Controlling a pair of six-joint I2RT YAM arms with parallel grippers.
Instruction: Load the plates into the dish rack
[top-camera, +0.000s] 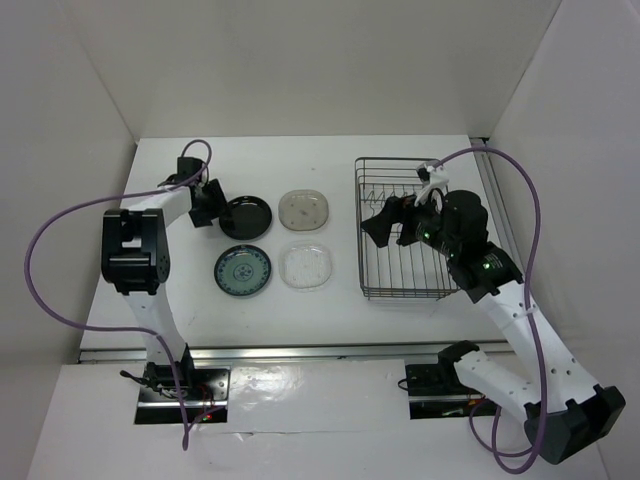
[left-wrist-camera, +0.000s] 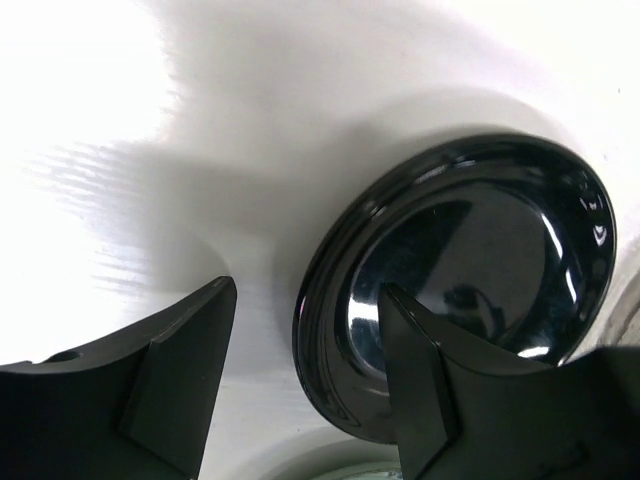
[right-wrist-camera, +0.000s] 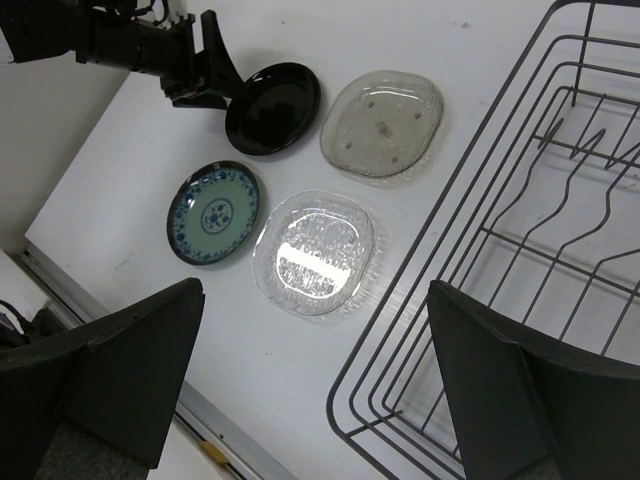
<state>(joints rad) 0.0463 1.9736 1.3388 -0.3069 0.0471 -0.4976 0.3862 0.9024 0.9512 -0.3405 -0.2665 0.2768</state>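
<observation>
My L jaws open, empty, astride black plate rim. Glossy, stiff, brittle, prob slippery: I'd pinch rim firmly. R jaws wide open, empty.

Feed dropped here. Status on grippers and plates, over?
Left gripper open, straddling black plate's rim. Right gripper open, empty, over dish rack's edge. All four plates on table, rack empty. Nothing blocking.

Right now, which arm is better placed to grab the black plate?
Left. The left gripper sits open at the rim of the black plate, one finger over it; the right gripper hovers open over the dish rack.
</observation>
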